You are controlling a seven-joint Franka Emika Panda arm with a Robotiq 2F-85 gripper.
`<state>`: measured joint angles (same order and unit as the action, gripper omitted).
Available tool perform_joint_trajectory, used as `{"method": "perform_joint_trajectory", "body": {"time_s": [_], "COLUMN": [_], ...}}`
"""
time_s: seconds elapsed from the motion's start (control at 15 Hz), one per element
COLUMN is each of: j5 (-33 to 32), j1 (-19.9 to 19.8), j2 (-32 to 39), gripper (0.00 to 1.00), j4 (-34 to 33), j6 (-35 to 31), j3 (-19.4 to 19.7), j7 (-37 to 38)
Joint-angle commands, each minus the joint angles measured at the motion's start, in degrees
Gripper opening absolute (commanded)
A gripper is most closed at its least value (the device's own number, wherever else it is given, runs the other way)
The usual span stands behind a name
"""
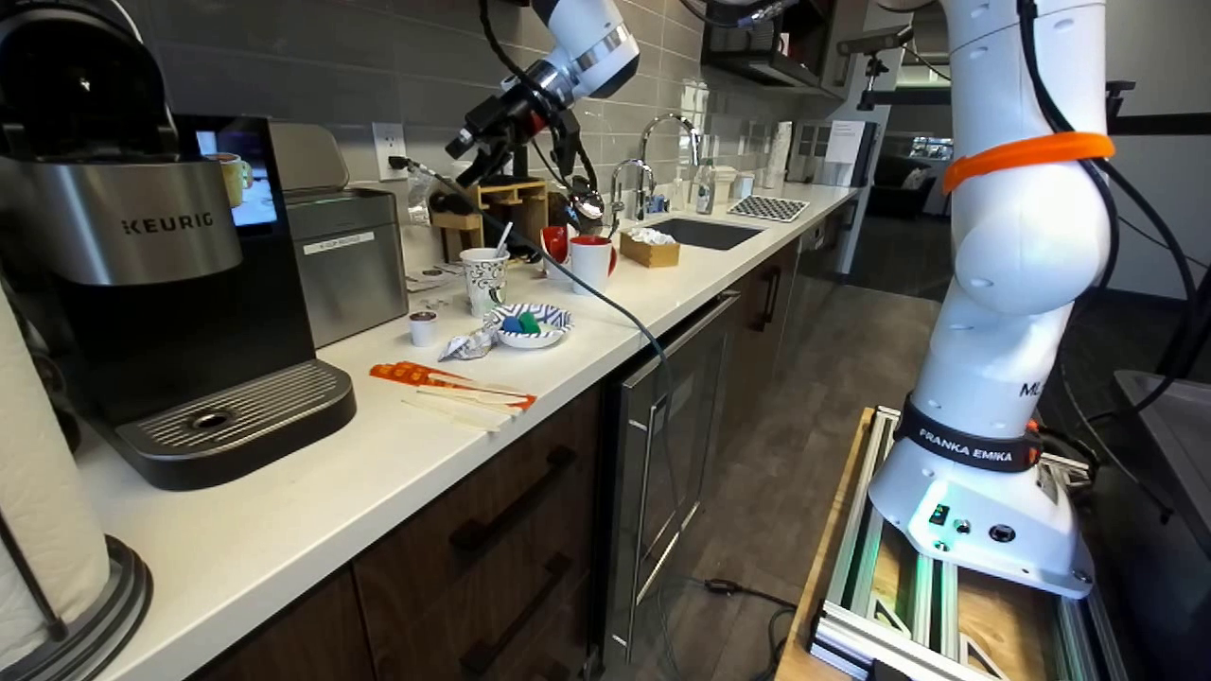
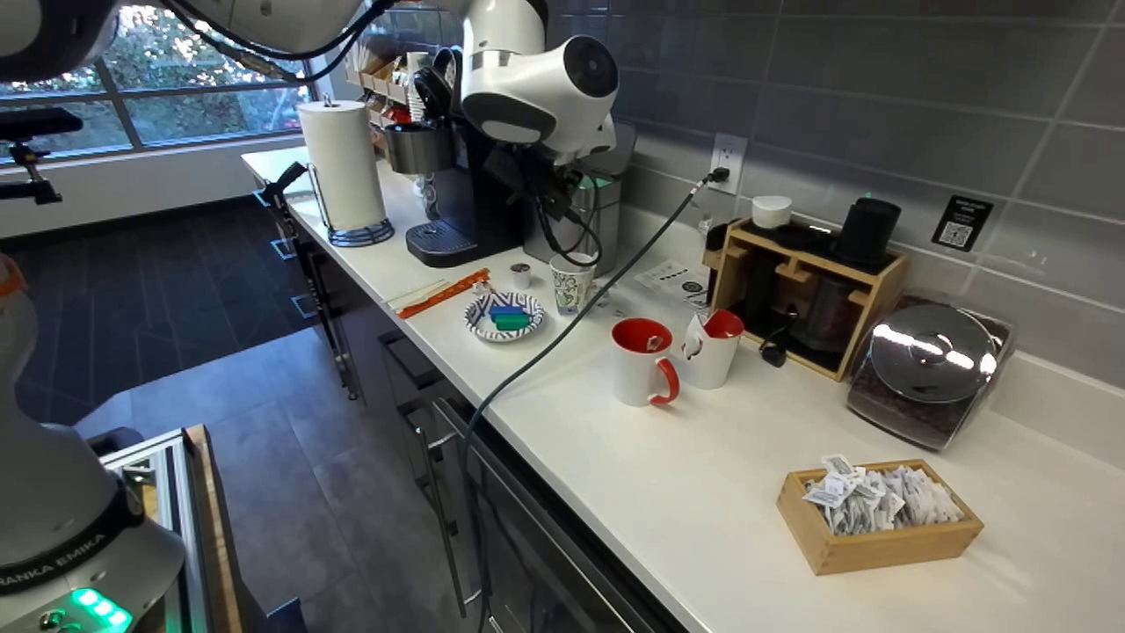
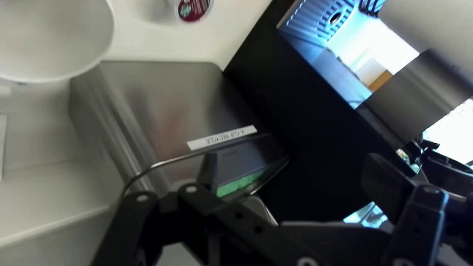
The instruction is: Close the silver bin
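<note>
Tool point(image 3: 295, 171) is hanging with its jaws wide apart, gripping nothing. On the white surface point(image 1: 397, 449) in an exterior view, a coffee machine point(image 1: 189, 331) is standing; just beside it, at three o'clock, the silver bin point(image 1: 355, 279) is sitting, its lid point(image 1: 307, 156) standing raised toward eleven o'clock.

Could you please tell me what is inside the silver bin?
Inside the silver bin, the wrist view shows a green strip I cannot identify. The jaws cover part of the open top, so whatever lies behind them is hidden.
</note>
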<state>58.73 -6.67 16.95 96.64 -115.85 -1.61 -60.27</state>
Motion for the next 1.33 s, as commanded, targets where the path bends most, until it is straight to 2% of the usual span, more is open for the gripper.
{"method": "perform_joint_trajectory", "body": {"time_s": [0.0,0.07,0.13,0.33,0.47,0.8,1.07,1.27], "j5": [11.84,10.03,8.37,8.74,20.44,36.88,42.61,41.62], "j1": [1.04,2.16,1.61,2.44,0.9,1.39,1.76,2.45], "j2": [3.13,4.17,2.11,3.53,3.94,9.97,15.39,19.61], "gripper": [1.0,1.0,1.0,1.0,1.0,1.0,1.0,1.0], "j4": [-1.18,-2.3,-0.57,-1.63,-1.34,-7.74,-13.6,-18.53], "j6": [-8.44,-9.68,-6.91,-8.7,-8.96,-3.72,2.16,5.35], "j3": [-1.99,-1.46,-0.78,-1.06,-3.46,-3.3,-1.98,-0.88], "j7": [-8.93,-7.0,-5.97,-6.04,-13.67,-25.21,-37.19,-43.87]}}
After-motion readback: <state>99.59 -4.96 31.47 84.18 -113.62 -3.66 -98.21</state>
